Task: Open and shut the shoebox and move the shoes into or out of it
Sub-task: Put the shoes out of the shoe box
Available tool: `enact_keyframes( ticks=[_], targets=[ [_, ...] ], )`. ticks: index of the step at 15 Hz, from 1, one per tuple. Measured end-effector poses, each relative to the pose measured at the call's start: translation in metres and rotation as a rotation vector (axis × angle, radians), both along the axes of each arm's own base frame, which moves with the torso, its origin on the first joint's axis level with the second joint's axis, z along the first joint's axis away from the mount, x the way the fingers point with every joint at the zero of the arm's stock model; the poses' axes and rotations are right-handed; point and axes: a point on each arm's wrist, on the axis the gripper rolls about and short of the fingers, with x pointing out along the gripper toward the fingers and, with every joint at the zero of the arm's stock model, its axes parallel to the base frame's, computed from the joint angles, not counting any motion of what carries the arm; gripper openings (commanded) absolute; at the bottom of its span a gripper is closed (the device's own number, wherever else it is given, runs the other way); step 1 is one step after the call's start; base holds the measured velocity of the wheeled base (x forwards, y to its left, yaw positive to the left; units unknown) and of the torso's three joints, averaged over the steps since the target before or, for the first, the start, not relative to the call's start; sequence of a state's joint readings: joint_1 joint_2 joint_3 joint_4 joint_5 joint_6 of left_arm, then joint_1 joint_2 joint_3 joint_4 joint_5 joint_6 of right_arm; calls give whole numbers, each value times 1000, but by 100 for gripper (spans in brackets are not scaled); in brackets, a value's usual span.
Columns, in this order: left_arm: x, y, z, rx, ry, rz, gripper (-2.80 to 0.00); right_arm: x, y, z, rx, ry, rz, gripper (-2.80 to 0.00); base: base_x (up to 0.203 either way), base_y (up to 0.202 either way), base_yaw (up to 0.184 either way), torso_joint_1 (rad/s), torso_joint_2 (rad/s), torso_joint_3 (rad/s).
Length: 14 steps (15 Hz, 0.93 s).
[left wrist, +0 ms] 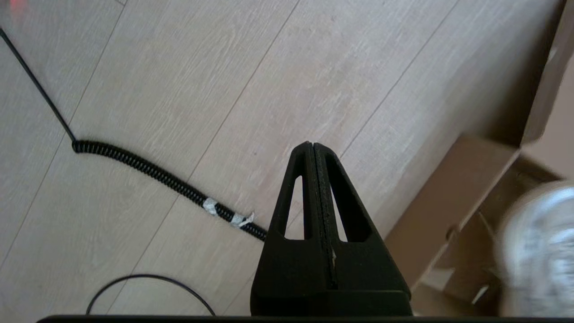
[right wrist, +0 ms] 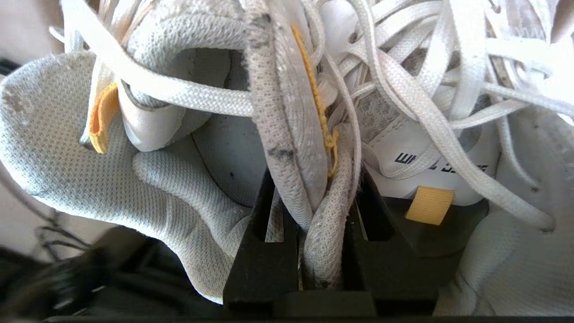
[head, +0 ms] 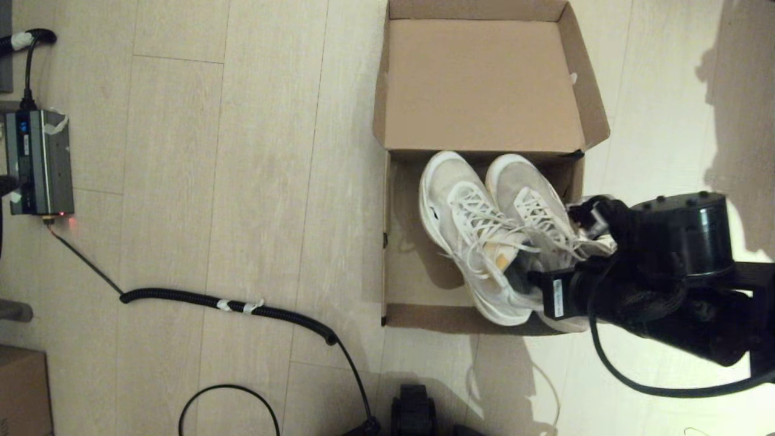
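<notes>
The shoebox [head: 399, 284] stands open on the floor, its lid [head: 478, 85] folded back flat on the far side. Both white sneakers [head: 469, 224] are inside it, side by side, toes toward the hinge and heels tilted up over the near wall. My right gripper [right wrist: 314, 179] is shut on the two inner collars [right wrist: 287, 134], pinched together between the shoes; yellow-orange tabs [right wrist: 429, 205] show beside it. In the head view its fingers are buried in the shoes [head: 536, 266]. My left gripper [left wrist: 312, 144] is shut on nothing, held well above the floor near the box's near-left corner.
A coiled black cable [head: 230, 303] with white tape runs across the floor left of the box, with a thin cable loop [head: 230, 393] nearer me. A grey power unit [head: 39, 160] sits far left. A small carton's corner [head: 21, 387] shows bottom left.
</notes>
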<state>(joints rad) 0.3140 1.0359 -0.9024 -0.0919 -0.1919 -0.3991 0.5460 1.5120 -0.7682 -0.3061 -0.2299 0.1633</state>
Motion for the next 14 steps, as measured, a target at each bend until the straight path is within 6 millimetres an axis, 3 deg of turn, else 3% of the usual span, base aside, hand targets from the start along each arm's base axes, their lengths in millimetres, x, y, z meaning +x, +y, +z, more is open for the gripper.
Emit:
enact_keyframes(
  ticks=[6, 9, 14],
  targets=[
    [-24, -8, -11, -11, 23, -13, -280, -69, -38, 89, 181, -31, 94, -280, 0, 0, 0, 0, 0, 0],
    [-32, -11, -20, -18, 30, -15, -280, -95, -62, 112, 217, -91, 52, -280, 0, 0, 0, 0, 0, 0],
    [-37, -12, -35, -41, 63, -23, -280, -108, -101, 139, 171, -265, -170, -280, 0, 0, 0, 0, 0, 0]
  ],
)
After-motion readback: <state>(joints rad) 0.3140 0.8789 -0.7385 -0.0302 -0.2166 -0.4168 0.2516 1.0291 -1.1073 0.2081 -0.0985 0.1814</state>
